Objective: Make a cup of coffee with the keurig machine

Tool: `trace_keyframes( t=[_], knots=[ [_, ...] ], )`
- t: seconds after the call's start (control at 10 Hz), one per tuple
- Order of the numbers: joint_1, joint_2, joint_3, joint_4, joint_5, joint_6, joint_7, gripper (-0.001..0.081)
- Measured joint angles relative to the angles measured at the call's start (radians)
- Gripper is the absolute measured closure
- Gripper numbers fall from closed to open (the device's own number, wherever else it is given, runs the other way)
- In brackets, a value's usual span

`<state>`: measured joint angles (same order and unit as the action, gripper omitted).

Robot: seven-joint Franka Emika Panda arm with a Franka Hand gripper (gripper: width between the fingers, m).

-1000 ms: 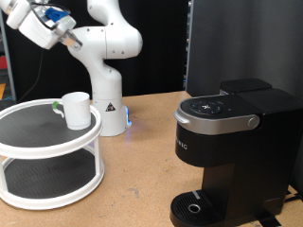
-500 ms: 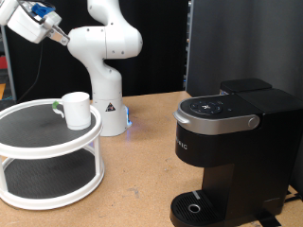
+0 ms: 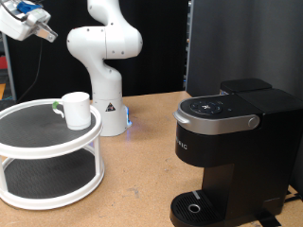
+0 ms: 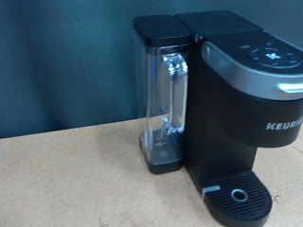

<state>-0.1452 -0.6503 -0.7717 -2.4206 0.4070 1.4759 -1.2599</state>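
The white mug (image 3: 76, 109) stands upright on the top tier of a white two-tier round stand (image 3: 38, 142) at the exterior view's left. The black keurig machine (image 3: 232, 151) stands at the exterior view's right with its lid down and its round drip tray (image 3: 194, 208) bare. The gripper (image 3: 44, 31) is high in the exterior view's top left corner, well above the mug, with nothing seen in it. The wrist view shows the keurig machine (image 4: 251, 104) side on, with its water tank (image 4: 166, 104) and drip tray (image 4: 237, 196); no fingers show there.
The white robot arm base (image 3: 106, 66) stands behind the stand. A dark panel (image 3: 241, 43) rises behind the machine. The wooden table (image 3: 142, 180) spreads between the stand and the machine.
The gripper has moved up and towards the exterior view's left, nearly out of the frame. The mug and the machine have not moved.
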Motion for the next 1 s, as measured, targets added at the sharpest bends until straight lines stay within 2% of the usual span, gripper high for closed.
trace_keyframes(
  t=[0.3, 0.6, 1.0],
  knots=[
    [0.0, 0.004, -0.041, 0.024, -0.065, -0.036, -0.029, 0.0799],
    [0.0, 0.006, -0.051, 0.024, -0.074, -0.038, -0.034, 0.0799],
    [0.0, 0.011, -0.055, -0.017, -0.099, 0.008, -0.041, 0.0799]
  ],
)
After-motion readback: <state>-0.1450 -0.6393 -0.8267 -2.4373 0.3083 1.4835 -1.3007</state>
